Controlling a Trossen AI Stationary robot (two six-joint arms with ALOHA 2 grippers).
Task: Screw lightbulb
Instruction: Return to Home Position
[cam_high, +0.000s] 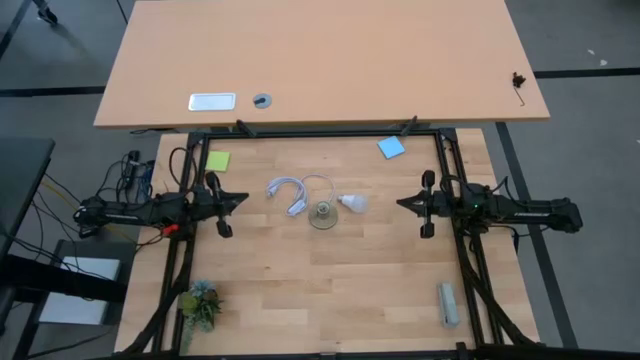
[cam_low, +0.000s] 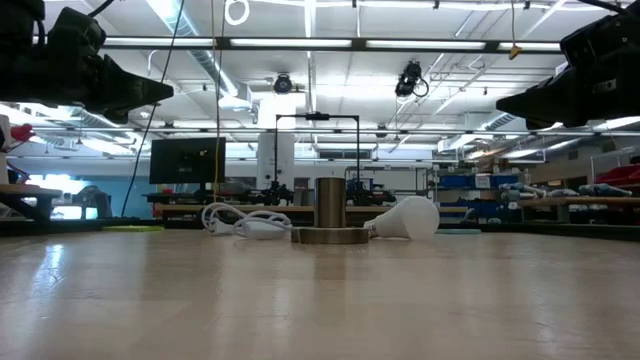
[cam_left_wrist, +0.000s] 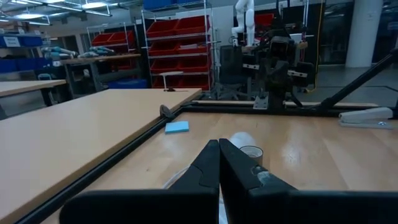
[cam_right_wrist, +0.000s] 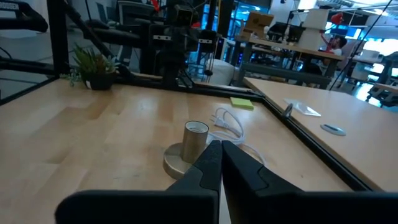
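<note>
Both arms are held out at the sides, with nothing gripped.

The left arm (cam_high: 130, 210) is stretched out flat at the left side of the surface (cam_high: 330, 300), and the left gripper (cam_high: 243, 197) is pointed toward the middle. The right arm (cam_high: 520, 211) is stretched out the same way at the right side, and the right gripper (cam_high: 400, 203) is pointed back at the left one. The two grippers are set well apart, facing each other. Both are held up high above the surface. The fingers of each gripper are pressed together, and nothing is caught between them.
</note>
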